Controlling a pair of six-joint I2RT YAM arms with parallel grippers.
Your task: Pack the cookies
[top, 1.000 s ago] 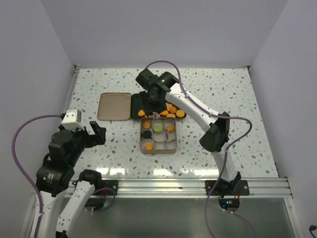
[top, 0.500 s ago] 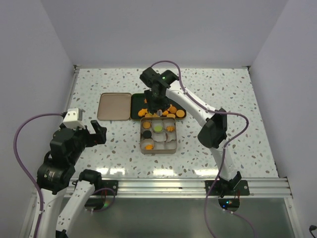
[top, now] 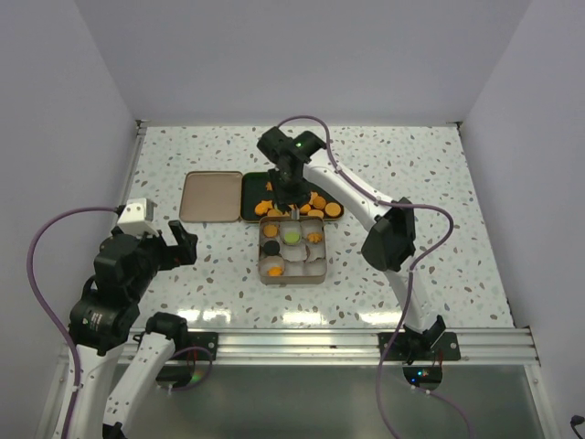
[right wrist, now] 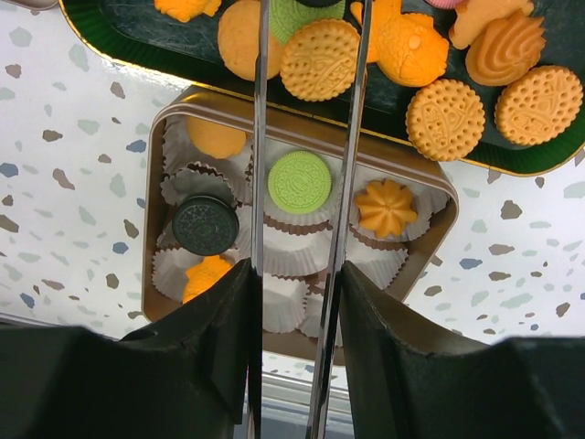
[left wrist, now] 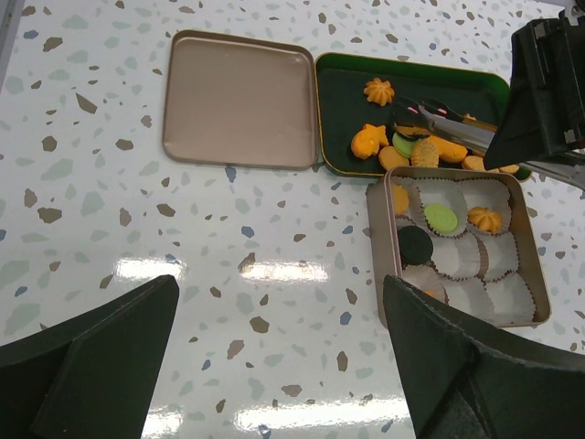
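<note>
The table (left wrist: 137, 229) was white with little grey and brown specks, and it shone where the light hit it. Three things lay right on it. A flat tan lid (left wrist: 242, 99) lay on the left. A dark green tray (left wrist: 343, 87) lay just beside the lid. A square tan tin (left wrist: 374, 247) sat right next to the tray, on the side nearer the arms.

The tongs (right wrist: 260, 137) in the right claw (right wrist: 297, 311) are reaching into a crowded green tray (right wrist: 119, 32), with cookies (right wrist: 320, 59) packing close on both sides of the blades and beyond their tips. Directly beneath the blades the tan tin (right wrist: 160, 119) is sitting with several paper cups (right wrist: 283, 251) standing unfilled. Speckled table (left wrist: 228, 238) is lying bare just ahead of the wide-spread left claw (left wrist: 279, 293).
</note>
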